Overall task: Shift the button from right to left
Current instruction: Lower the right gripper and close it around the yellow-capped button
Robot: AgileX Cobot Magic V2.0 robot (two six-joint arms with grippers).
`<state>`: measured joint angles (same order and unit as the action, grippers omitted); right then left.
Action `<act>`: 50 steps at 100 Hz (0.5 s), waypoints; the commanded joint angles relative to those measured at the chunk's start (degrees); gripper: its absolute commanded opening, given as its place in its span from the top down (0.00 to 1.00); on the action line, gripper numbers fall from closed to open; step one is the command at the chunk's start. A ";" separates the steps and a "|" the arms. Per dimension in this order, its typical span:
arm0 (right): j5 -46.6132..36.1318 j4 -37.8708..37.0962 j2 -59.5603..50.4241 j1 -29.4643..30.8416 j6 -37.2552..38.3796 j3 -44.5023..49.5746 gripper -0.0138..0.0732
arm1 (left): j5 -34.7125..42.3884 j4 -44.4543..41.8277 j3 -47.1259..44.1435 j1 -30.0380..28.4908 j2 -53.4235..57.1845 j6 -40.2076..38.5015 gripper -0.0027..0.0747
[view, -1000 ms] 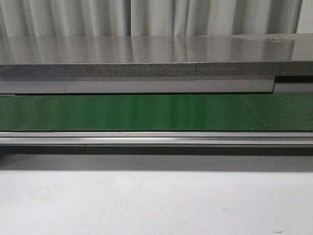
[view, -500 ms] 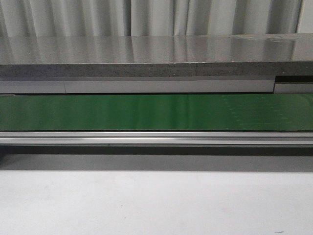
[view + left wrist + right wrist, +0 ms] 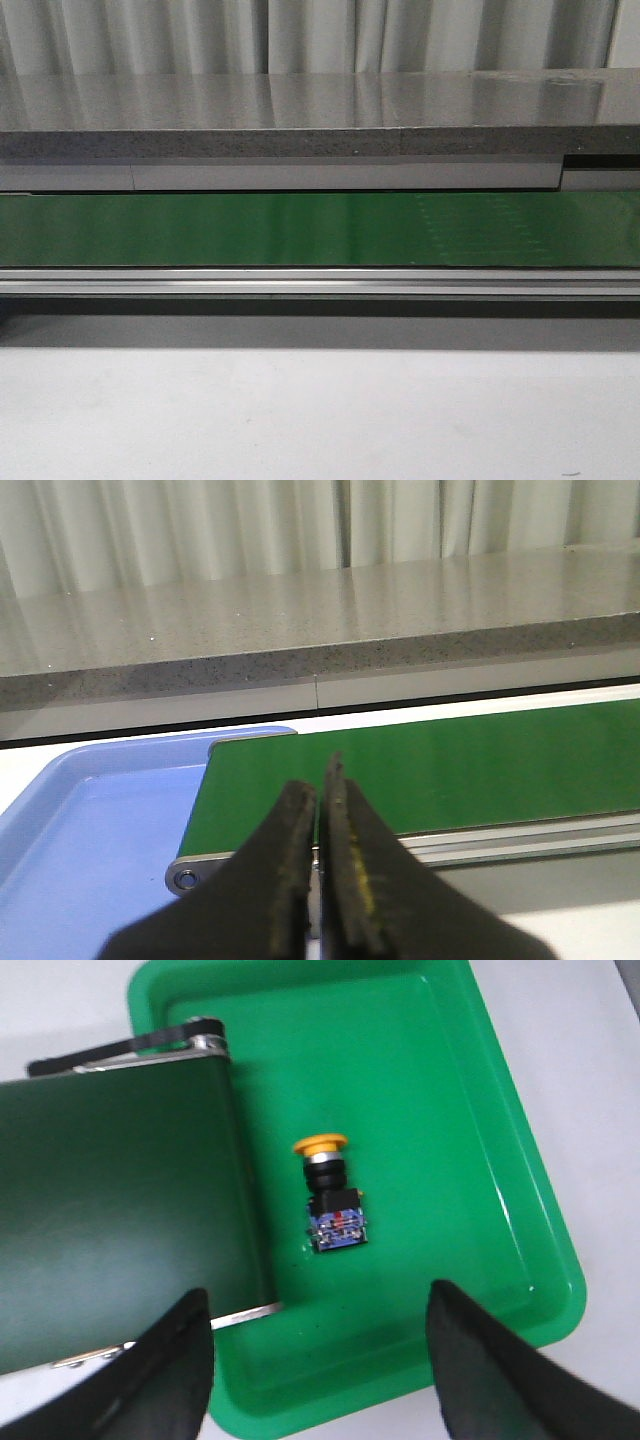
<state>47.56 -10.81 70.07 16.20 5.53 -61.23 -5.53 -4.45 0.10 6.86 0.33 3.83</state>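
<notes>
The button [image 3: 332,1200] lies on its side in a green tray [image 3: 500,1170], its yellow-orange cap pointing away from my fingers and its black body with red and blue marks nearer them. My right gripper [image 3: 320,1305] is open and empty, hovering above the tray with the button between and beyond its two fingertips. My left gripper [image 3: 320,780] is shut and empty, above the end of the green conveyor belt [image 3: 420,770]. Neither gripper nor the button shows in the front view.
The green belt [image 3: 320,228] runs across the front view behind a metal rail [image 3: 320,283], with a grey stone counter [image 3: 320,110] behind it. A blue tray [image 3: 90,820] lies at the belt's left end. The belt's other end [image 3: 110,1200] overlaps the green tray.
</notes>
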 commanded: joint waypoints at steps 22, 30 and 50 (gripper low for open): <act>-6.85 9.09 12.16 9.42 -9.52 -4.68 0.29 | 4.63 0.47 -2.26 0.29 2.00 -0.20 0.96; -8.41 11.77 15.11 11.37 -12.06 -5.20 0.29 | 4.63 0.47 -2.26 0.29 2.00 -0.20 0.96; -11.72 12.62 21.07 14.28 -16.09 -5.20 0.29 | 4.63 0.47 -2.26 0.29 2.00 -0.20 0.96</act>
<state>39.37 1.25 91.30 29.35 -8.48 -64.41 -5.53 -4.45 0.10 6.86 0.33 3.83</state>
